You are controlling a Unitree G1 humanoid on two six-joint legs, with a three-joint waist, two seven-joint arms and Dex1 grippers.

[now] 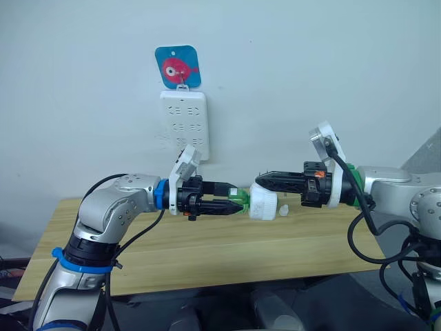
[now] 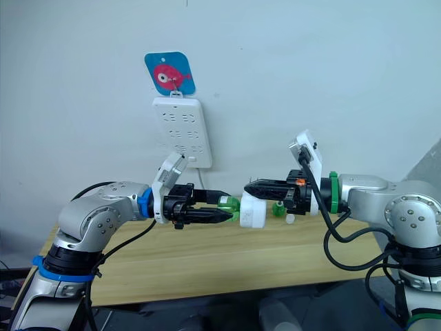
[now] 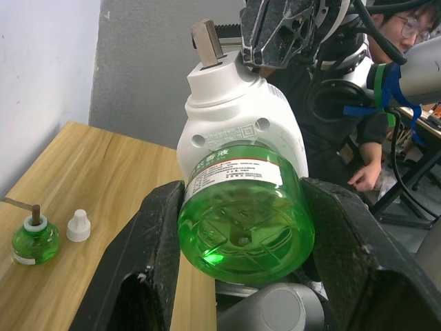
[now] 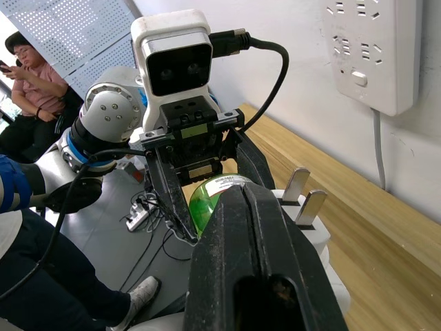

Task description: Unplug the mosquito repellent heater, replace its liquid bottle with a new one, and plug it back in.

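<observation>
I have the mosquito repellent heater (image 1: 262, 205) held in the air above the bench (image 1: 207, 252), by my left arm. My left tool (image 1: 234, 200) is closed on the green liquid bottle (image 3: 244, 221) at the heater's base, and my right tool (image 1: 262, 182) is shut against the white body. Its prongs (image 4: 303, 193) are free of the wall power strip (image 1: 184, 124). A spare green bottle (image 3: 34, 240) and white cap (image 3: 78, 225) sit on the bench.

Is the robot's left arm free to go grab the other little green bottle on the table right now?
Probably not yet. The left gripper is shut on the green bottle in the heater, which the right gripper only touches. The spare bottle stands unblocked.
</observation>
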